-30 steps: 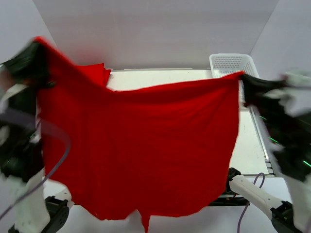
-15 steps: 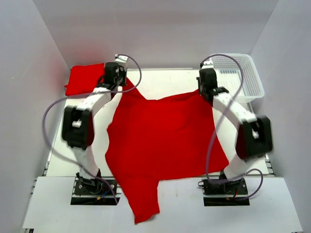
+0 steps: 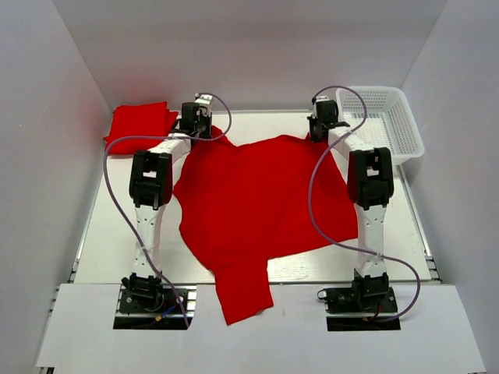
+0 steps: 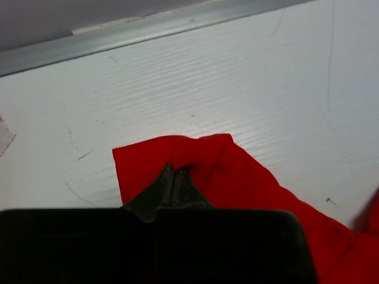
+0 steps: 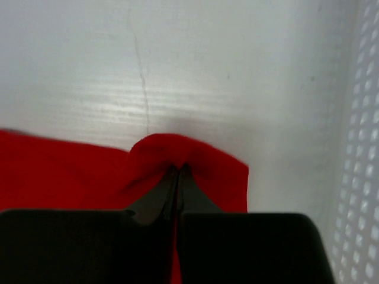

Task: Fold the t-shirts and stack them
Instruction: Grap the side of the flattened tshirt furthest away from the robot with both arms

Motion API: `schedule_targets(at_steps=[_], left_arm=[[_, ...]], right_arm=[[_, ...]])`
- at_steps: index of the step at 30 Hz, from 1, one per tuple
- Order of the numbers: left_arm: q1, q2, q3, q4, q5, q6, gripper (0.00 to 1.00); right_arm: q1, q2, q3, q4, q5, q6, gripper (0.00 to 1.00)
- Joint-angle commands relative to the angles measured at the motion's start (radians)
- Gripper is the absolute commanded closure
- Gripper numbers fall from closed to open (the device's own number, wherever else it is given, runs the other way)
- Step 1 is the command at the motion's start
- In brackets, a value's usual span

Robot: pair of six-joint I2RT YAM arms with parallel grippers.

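Jaws on both arms are pressed together on cloth: your left gripper [image 4: 173,177] pinches one far corner of the spread t-shirt [image 3: 257,195], and your right gripper [image 5: 177,174] pinches the other. Only the wrist views show these pinches, each a small red fold bunched at the tips. The right wrist view also catches the white mesh basket [image 5: 364,148] near its corner. Only the top view shows the whole shirt lying flat on the table [image 3: 109,241]. Its long axis runs far to near, and a narrow flap reaches over the near edge between the arm bases. A folded t-shirt [image 3: 139,125] sits at the far left corner. Half a second ago the shirt lay nearer the bases and the arms bowed outward; now they reach straighter toward the far edge.
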Motion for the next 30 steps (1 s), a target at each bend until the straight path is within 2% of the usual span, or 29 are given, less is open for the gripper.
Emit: schedule_targets(at_steps=[1, 5, 7, 8, 15, 20, 23, 30], left_arm=[[0.013, -0.056, 0.037, 0.039, 0.072, -0.038, 1.0], [0.013, -0.165, -0.06, 0.039, 0.068, -0.075, 1.0], [0.013, -0.237, -0.162, 0.051, 0.052, -0.084, 1.0], [0.013, -0.312, -0.199, 0.051, 0.043, -0.098, 1.0], [0.003, -0.585, -0.513, 0.003, -0.037, -0.175, 1.0], [-0.006, -0.782, -0.647, -0.107, 0.004, -0.247, 1.0], [-0.015, -0.884, -0.75, -0.138, 0.083, -0.304, 1.0], [-0.024, -1.064, -0.932, -0.242, 0.199, -0.399, 1.0]], right_arm=[[-0.015, 0.03, 0.152, 0.023, -0.04, -0.037, 1.0], [-0.026, 0.044, 0.204, 0.018, -0.046, -0.055, 1.0], [-0.026, 0.017, 0.201, 0.015, -0.051, -0.075, 1.0], [-0.031, 0.006, 0.188, 0.015, -0.067, -0.078, 1.0], [-0.034, -0.111, 0.074, -0.008, -0.098, -0.141, 1.0], [-0.038, -0.16, 0.039, -0.04, -0.098, -0.141, 1.0], [-0.041, -0.192, 0.008, -0.043, -0.11, -0.147, 1.0], [-0.051, -0.255, -0.055, -0.077, -0.132, -0.195, 1.0]])
